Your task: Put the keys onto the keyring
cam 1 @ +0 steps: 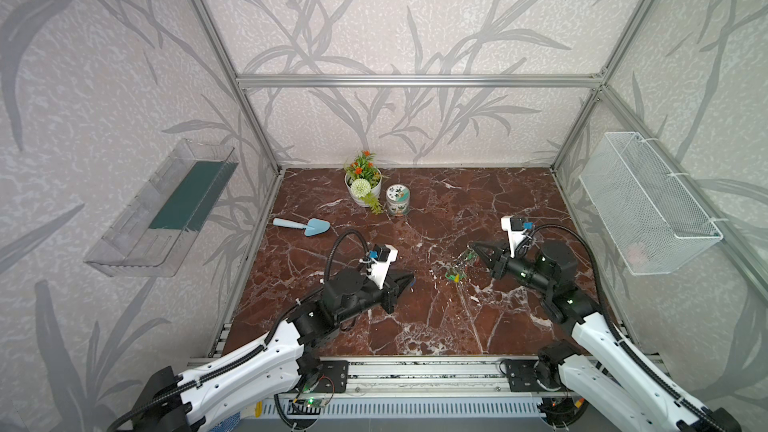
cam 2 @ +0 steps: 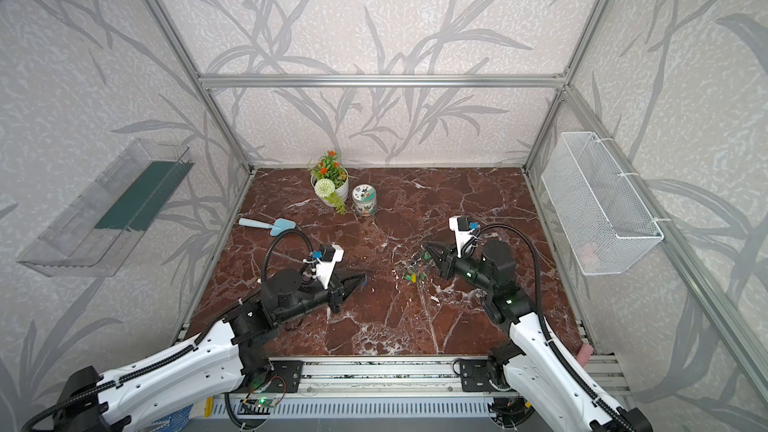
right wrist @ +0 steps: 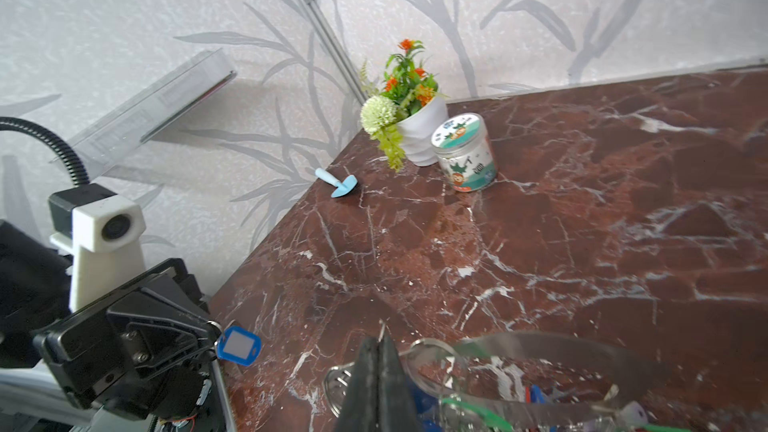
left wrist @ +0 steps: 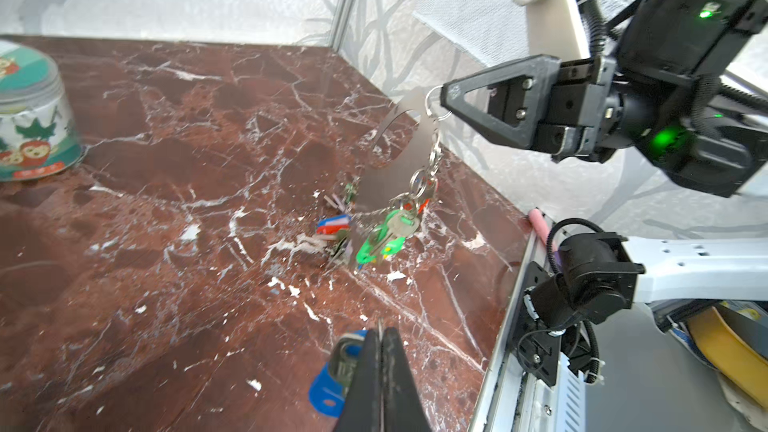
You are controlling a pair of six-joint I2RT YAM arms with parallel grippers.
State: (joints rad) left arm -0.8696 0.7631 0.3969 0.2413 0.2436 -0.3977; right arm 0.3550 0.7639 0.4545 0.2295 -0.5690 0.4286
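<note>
Marble table [cam 1: 457, 209]: trowel [cam 1: 302, 225], flowerpot [cam 1: 365, 193], jar [cam 1: 397, 200]

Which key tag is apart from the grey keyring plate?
The blue key tag, alone in the shut left gripper; the green tag hangs from the keyring that the right gripper holds.

Glossy marbled table [left wrist: 166, 263], shiny grey metal keyring [left wrist: 386, 182], smooth plastic blue key [right wrist: 239, 345].

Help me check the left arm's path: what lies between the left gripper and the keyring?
Bare marble table next to the left gripper, then the green key hanging below the keyring, as the left wrist view shows.
</note>
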